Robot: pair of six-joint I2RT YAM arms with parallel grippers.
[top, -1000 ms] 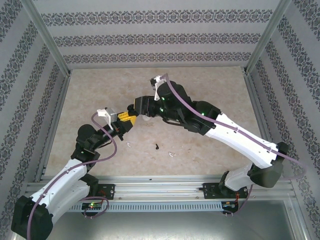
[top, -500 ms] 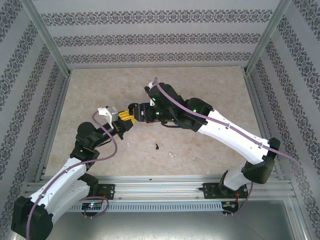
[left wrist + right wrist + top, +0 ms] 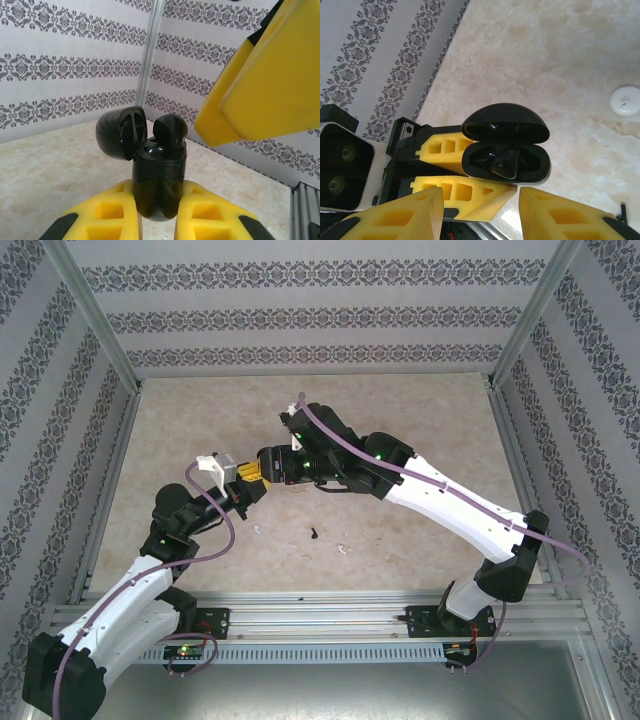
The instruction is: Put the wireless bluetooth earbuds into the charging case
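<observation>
My left gripper (image 3: 157, 202) is shut on a black charging case (image 3: 159, 175), held upright with its lid (image 3: 120, 132) swung open. One black earbud (image 3: 170, 131) sits in the case and sticks up above its rim; from the right wrist it lies tilted in one socket (image 3: 506, 161). My right gripper (image 3: 480, 212) hovers just off the open case (image 3: 540, 165), open, with nothing between its yellow fingers (image 3: 400, 215). From above, both grippers meet at mid-table, left (image 3: 249, 484) and right (image 3: 268, 462). A loose black earbud (image 3: 314, 533) and two white ones (image 3: 343, 548) (image 3: 256, 530) lie on the table.
A white round case (image 3: 625, 100) lies on the marble tabletop (image 3: 420, 410) beyond the held case. Patterned walls and metal frame posts enclose the table on three sides. The rail (image 3: 320, 615) with the arm bases runs along the near edge.
My right arm has swung left and its wrist has come down closer to the case in the left gripper. The left gripper and case have stayed put.
</observation>
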